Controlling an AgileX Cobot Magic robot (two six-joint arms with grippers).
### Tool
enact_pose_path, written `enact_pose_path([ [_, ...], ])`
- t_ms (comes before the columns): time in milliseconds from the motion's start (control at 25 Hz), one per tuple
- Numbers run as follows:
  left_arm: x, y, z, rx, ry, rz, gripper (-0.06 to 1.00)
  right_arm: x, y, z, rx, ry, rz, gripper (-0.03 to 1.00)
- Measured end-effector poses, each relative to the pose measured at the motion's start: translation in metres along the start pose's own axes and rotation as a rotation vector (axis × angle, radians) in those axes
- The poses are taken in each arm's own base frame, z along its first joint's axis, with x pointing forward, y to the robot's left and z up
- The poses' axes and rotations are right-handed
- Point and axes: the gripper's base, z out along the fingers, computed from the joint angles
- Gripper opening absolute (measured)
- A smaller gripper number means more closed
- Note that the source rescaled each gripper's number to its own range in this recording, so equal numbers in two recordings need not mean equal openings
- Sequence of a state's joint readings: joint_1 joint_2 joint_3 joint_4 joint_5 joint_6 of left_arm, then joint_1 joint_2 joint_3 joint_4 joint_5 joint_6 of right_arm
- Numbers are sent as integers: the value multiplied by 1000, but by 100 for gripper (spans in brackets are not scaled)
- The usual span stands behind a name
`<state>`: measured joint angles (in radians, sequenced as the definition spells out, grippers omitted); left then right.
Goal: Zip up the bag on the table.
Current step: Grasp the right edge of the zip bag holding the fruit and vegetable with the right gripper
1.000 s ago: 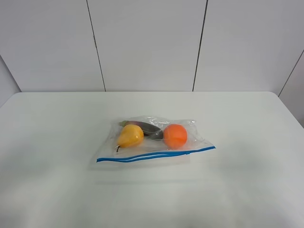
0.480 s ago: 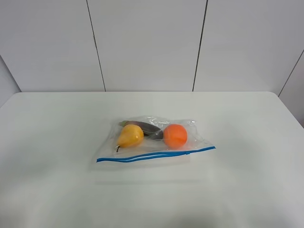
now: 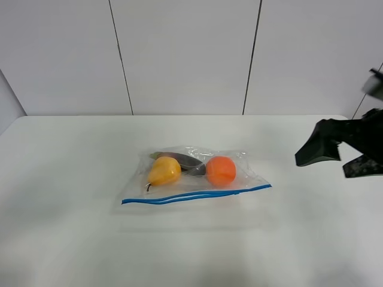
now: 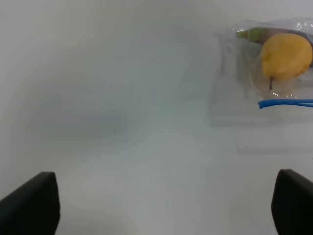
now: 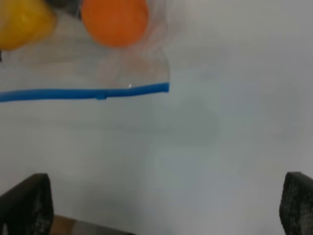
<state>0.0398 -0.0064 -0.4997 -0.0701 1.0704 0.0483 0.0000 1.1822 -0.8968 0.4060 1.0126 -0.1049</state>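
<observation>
The clear bag (image 3: 236, 162) lies flat in the middle of the white table (image 3: 72, 179), its blue zip strip (image 3: 197, 194) along the near edge. Through it show a yellow pear (image 3: 164, 171), an orange (image 3: 221, 171) and a dark item (image 3: 185, 160). My right gripper (image 3: 335, 160) hovers open and empty to the right of the bag, apart from it. In the right wrist view the gripper (image 5: 161, 205) is open, with the strip's end (image 5: 161, 88) and the orange (image 5: 115, 19) ahead. My left gripper (image 4: 161, 205) is open and empty, with the pear (image 4: 285, 56) and the strip's other end (image 4: 286, 103) far ahead. It is out of the exterior view.
A white panelled wall (image 3: 185, 54) stands behind the table's far edge. Bare white tabletop surrounds the bag on all sides (image 3: 191, 251).
My right arm has come into the exterior view from the right edge. The bag and its contents have not moved.
</observation>
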Motion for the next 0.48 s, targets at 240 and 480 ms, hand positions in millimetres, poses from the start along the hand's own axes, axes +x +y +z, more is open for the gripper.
enact_pose_path([
  [240,0,0,0,0,0,0,100,-20,-18,77,-57,248,78,100],
  [480,0,0,0,0,0,0,100,-26,-26,120,-126,308,130,95],
])
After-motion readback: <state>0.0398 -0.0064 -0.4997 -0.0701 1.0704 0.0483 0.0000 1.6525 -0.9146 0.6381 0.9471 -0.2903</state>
